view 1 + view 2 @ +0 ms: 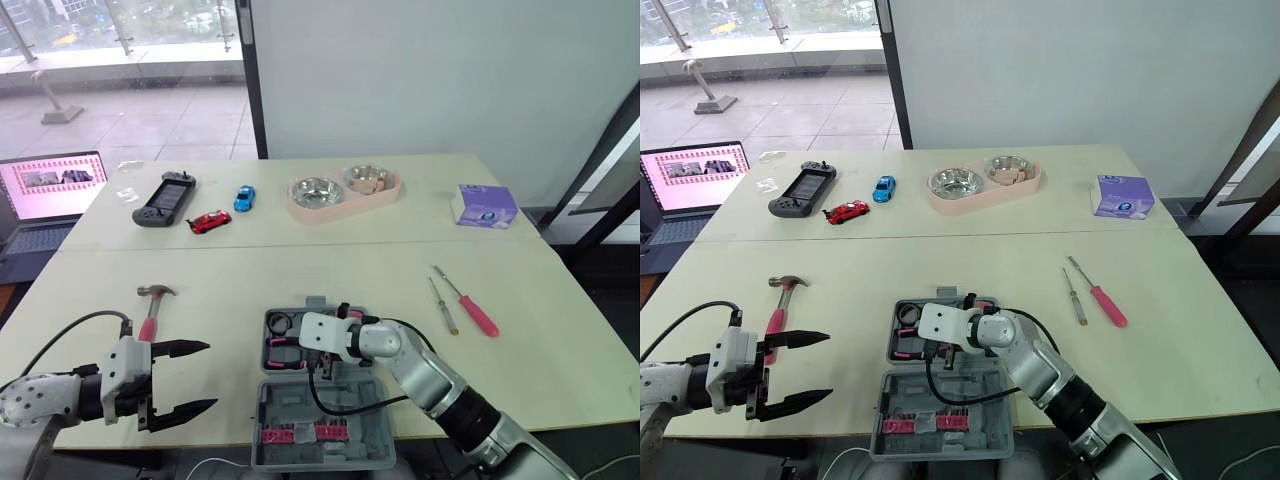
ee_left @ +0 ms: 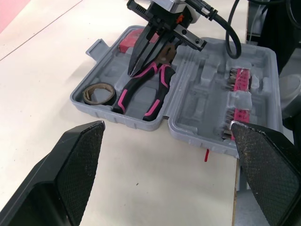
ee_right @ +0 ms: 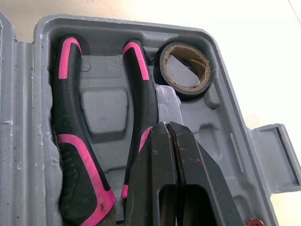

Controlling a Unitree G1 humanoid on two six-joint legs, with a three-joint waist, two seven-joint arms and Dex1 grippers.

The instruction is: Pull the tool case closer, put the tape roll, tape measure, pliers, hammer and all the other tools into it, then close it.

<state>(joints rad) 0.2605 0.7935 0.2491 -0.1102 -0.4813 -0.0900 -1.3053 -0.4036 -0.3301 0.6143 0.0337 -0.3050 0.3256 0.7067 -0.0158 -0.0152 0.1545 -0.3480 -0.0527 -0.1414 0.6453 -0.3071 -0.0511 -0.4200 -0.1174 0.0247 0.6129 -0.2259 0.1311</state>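
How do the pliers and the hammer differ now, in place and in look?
The pliers lie inside the open tool case, beside the tape roll; the hammer lies on the table, outside the case. The pliers have two pink-and-black handles; the hammer has one handle and a metal head. The shut right gripper points at the pliers, not the hammer. Both tools show pink.

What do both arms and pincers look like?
Left pincer: two black tapered fingers with textured pads, white mount, silver perforated forearm, black cable looping behind. Right pincer: same black fingers, white housing, silver-grey jointed arm, black cable looping beneath.
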